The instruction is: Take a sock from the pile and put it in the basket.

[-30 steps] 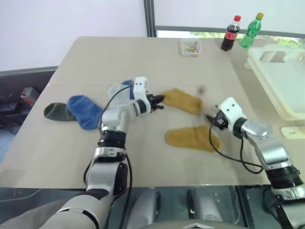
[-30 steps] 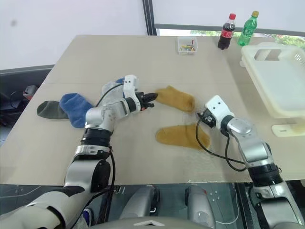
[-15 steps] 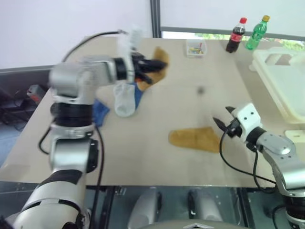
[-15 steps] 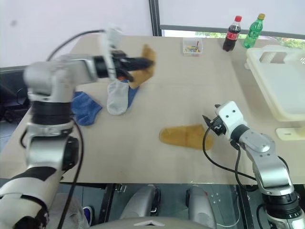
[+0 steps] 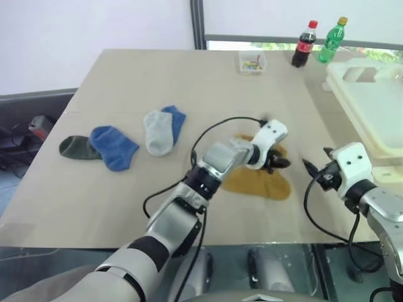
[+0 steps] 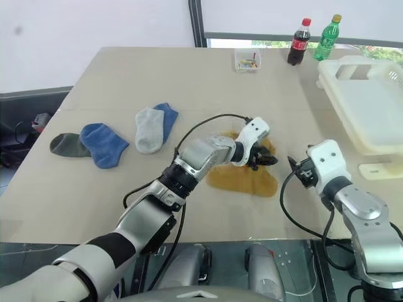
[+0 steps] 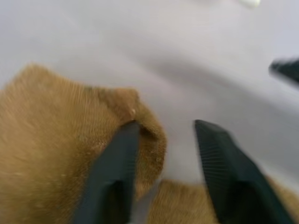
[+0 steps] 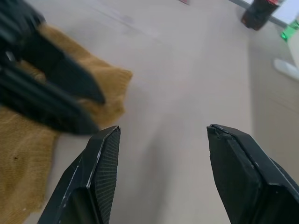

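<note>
On table (image 5: 126,207) — six socks (image 5: 157,131), two bottles (image 5: 305,44).

Camera setup: head stereo pair plus two wrist cameras.
Head eyes look down over the tabletop (image 5: 126,207); wrist views sit close behind each gripper, sharing the mustard sock (image 8: 28,154) ahead.
</note>
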`<control>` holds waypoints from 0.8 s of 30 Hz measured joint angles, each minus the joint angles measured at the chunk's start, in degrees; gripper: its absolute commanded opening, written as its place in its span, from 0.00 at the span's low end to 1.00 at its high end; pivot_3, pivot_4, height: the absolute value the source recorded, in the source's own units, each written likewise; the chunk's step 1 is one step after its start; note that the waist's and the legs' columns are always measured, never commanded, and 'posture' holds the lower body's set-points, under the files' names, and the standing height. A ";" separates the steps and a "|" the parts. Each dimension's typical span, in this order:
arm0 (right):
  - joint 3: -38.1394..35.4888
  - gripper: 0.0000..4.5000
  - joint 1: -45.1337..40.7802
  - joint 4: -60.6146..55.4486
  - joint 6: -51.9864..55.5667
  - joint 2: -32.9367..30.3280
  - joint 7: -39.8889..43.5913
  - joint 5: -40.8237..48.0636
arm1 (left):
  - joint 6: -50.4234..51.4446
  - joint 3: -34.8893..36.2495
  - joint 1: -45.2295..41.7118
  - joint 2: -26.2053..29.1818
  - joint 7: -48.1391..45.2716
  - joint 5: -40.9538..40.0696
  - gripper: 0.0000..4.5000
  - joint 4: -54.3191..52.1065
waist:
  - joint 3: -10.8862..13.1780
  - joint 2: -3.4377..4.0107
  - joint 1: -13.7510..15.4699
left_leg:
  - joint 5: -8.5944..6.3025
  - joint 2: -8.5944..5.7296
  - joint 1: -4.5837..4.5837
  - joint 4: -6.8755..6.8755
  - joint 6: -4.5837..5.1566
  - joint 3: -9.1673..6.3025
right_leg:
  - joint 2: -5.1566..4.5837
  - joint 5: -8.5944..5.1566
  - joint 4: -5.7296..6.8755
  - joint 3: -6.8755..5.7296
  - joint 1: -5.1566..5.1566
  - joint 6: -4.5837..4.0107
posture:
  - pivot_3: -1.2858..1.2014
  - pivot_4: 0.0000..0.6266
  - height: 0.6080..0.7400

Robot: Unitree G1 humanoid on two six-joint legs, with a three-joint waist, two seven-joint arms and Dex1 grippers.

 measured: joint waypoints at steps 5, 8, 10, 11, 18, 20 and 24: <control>0.74 0.68 -6.52 1.33 4.40 1.58 -0.30 3.13 | -1.09 7.82 3.22 5.61 -1.18 -2.98 0.49 -8.13 | -0.01 0.01 0.14 | 0.00 0.06 0.02 0.00 -0.01 0.00 | 0.03 0.01 0.00 0.02 0.01 -0.01 | 0.52 0.24 1.00; 2.95 0.68 -12.74 7.55 5.54 2.29 -0.98 3.40 | -2.97 8.69 7.06 8.37 -0.05 -1.62 0.49 -9.05 | -0.01 0.00 0.59 | 0.00 -0.07 -0.01 0.01 0.00 -0.05 | -0.05 0.02 -0.01 -0.01 0.02 0.00 | 0.52 0.24 1.00; 4.59 0.68 -14.82 11.49 5.27 2.80 -1.10 3.31 | -4.18 8.03 9.47 8.74 0.69 0.02 0.49 -8.13 | 0.00 -0.01 1.16 | 0.01 -0.11 -0.09 0.00 -0.01 -0.12 | -0.09 0.02 -0.03 -0.09 0.00 0.00 | 0.52 0.24 1.00; 5.56 0.68 -15.89 14.00 4.67 3.02 -0.94 3.18 | -5.27 8.00 10.06 8.44 1.44 0.81 0.49 -7.10 | 0.00 -0.01 1.26 | 0.01 -0.11 -0.08 0.01 -0.01 -0.11 | -0.11 0.02 -0.04 -0.09 0.01 0.00 | 0.52 0.24 1.00; 12.63 0.63 -19.20 30.78 -3.37 2.36 2.35 0.12 | -12.81 6.66 12.40 4.86 7.53 6.48 0.50 0.36 | -0.04 0.04 1.70 | 0.01 -0.32 -0.02 -0.01 -0.02 -0.06 | -0.18 0.03 -0.04 -0.09 0.03 0.00 | 0.52 0.24 1.00; 13.26 0.50 -19.86 32.24 -4.65 1.60 3.09 -0.61 | -13.65 6.64 12.46 4.58 7.89 7.11 0.50 1.01 | -0.05 0.04 1.64 | 0.00 -0.32 0.02 -0.01 0.00 -0.07 | -0.18 0.03 -0.02 -0.10 0.06 0.01 | 0.52 0.24 1.00; 14.60 0.09 -20.41 34.22 -7.27 1.55 4.43 -1.49 | -15.40 7.32 12.47 3.74 8.53 7.41 0.21 2.96 | -0.11 0.07 1.51 | 0.01 -0.32 0.10 0.04 0.00 -0.08 | -0.16 0.03 0.13 -0.10 0.08 0.00 | 0.52 0.24 1.00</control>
